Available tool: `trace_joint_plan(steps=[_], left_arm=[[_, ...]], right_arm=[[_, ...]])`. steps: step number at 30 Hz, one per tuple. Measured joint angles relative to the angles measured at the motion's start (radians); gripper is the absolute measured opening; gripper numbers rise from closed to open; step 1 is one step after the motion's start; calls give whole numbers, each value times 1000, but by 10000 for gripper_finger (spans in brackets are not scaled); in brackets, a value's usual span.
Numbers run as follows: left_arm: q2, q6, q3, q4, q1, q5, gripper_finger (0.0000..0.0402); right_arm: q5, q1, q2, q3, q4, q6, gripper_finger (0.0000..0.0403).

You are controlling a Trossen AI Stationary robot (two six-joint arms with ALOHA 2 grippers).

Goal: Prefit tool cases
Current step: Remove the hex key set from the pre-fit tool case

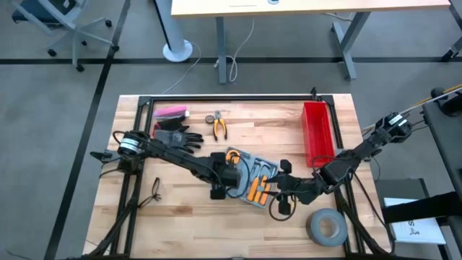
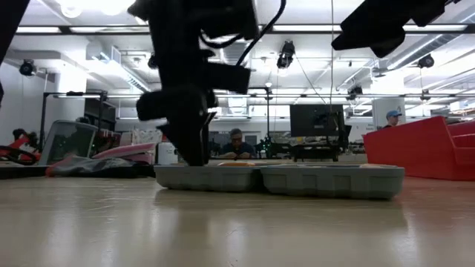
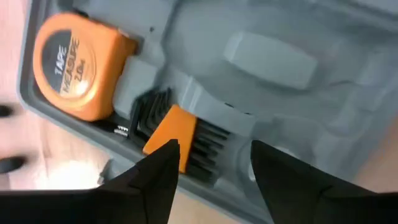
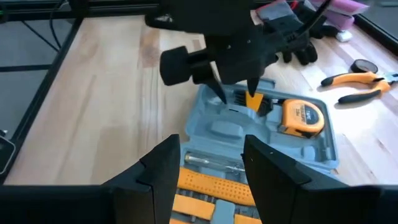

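Here the tool case [image 1: 251, 180] lies open mid-surface [image 1: 180, 217], left of the red bin [image 1: 317, 133]. Left arm reaches in low, left hand [image 3: 211, 165] pointing down over the case's hex key set [image 3: 177, 134], fingers apart, nothing held. Right hand [image 4: 208, 165] hovers at the case's screwdriver side, fingers apart, empty. Orange tape measure [image 3: 78, 65] in the case reads "TAPE MEASURE".
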State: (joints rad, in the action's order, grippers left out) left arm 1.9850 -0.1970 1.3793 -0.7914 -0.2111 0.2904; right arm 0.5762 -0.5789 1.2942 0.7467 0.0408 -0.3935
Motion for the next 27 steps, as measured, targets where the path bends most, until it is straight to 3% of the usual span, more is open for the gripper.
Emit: trace_joint_plan(steps=[4, 14, 27], left_arm=[[0, 7, -25, 1, 0, 56, 191], [-1, 264, -89, 77, 0, 193, 183], [-3, 320, -135, 200, -4, 270, 173]], right_arm=[[-1, -1, 0, 0, 0, -8, 152], [-7, -1, -2, 0, -5, -42, 157], [-9, -1, -2, 0, -8, -80, 148]])
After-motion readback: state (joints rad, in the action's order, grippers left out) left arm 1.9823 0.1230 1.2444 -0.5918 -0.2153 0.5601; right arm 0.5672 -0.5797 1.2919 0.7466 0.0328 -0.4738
